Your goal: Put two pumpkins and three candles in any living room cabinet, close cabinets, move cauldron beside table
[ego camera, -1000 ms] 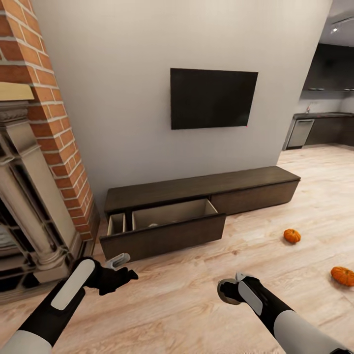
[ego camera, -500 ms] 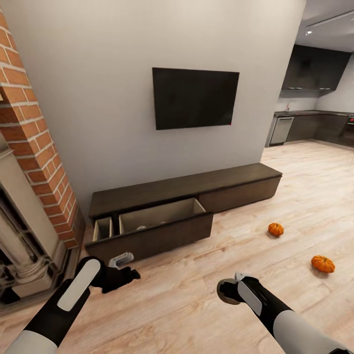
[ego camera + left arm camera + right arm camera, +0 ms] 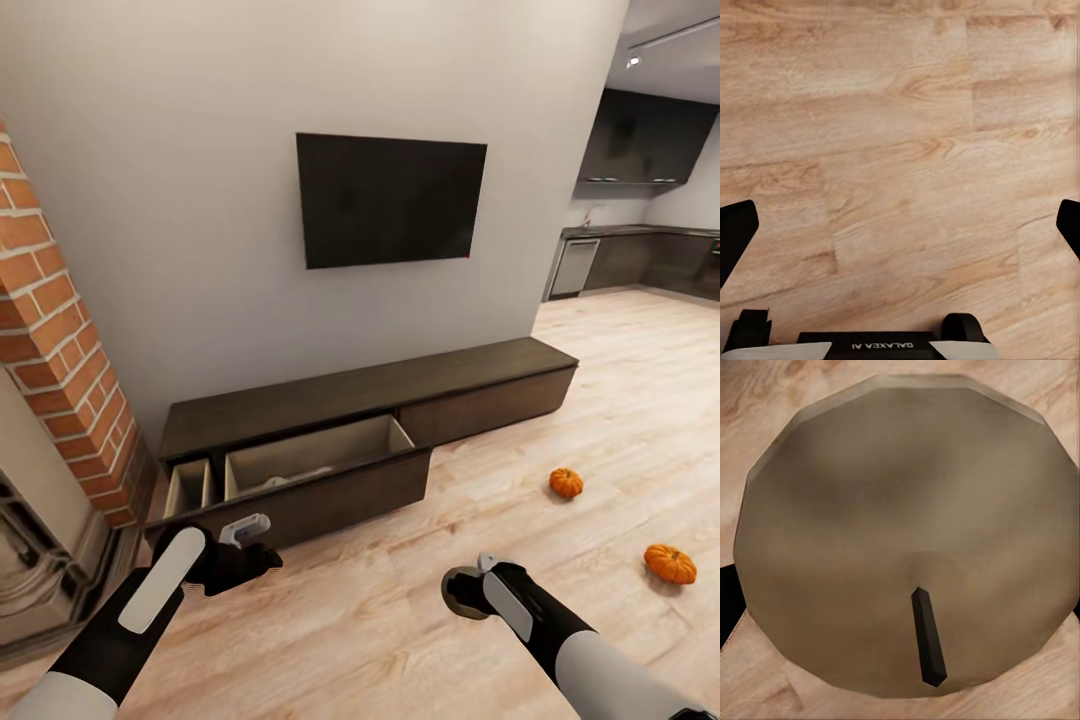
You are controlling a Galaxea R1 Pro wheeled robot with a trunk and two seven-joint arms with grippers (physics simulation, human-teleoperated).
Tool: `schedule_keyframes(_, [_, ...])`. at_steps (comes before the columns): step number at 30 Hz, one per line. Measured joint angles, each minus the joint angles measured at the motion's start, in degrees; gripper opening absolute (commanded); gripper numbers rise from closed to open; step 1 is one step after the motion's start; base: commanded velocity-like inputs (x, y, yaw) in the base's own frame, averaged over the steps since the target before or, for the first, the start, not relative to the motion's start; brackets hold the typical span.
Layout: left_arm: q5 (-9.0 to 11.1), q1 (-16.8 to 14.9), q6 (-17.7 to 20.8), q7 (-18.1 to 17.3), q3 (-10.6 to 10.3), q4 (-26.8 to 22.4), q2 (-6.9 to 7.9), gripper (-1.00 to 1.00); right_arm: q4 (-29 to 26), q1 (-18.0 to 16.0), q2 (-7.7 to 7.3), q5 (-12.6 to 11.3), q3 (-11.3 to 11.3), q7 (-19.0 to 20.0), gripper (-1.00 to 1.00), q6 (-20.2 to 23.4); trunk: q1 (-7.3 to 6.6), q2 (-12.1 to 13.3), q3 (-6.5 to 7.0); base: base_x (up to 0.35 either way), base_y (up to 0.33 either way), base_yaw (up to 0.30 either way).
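The right gripper point(image 3: 462, 591) is clamped on a candle point(image 3: 907, 540), the left gripper point(image 3: 245, 545) spread empty over the floor, so carry the candle level above the open cabinet point(image 3: 330, 470) drawer before letting go, pumpkins point(image 3: 566, 483) waiting.

Two bright-orange pumpkins point(image 3: 566, 483) point(image 3: 670, 563) lie on pale wood-grain floor point(image 3: 400, 620); dark-brown cabinet point(image 3: 400, 385), grey-beige candle point(image 3: 907, 532) with black wick point(image 3: 928, 636), red brick fireplace point(image 3: 50, 330).

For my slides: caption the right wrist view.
Right gripper holds a candle, wick up, over the wood floor.
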Motion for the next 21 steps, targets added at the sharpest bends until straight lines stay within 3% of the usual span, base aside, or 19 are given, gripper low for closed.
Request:
schedule_keyframes(6, [0.02,0.00,0.01,0.00,0.01,0.01,0.01,1.00,0.03,0.02,0.04,0.00,0.01,-0.03,-1.00,-0.09,0.00,0.00,0.04,0.248,-0.100,0.105])
schedule_keyframes(21, [0.10,0.00,0.05,-0.32,-0.01,-0.10,-0.09,1.00,0.01,0.02,0.20,0.10,0.14,-0.27,-1.00,0.06,0.02,0.00,0.06,0.168,-0.131,0.267])
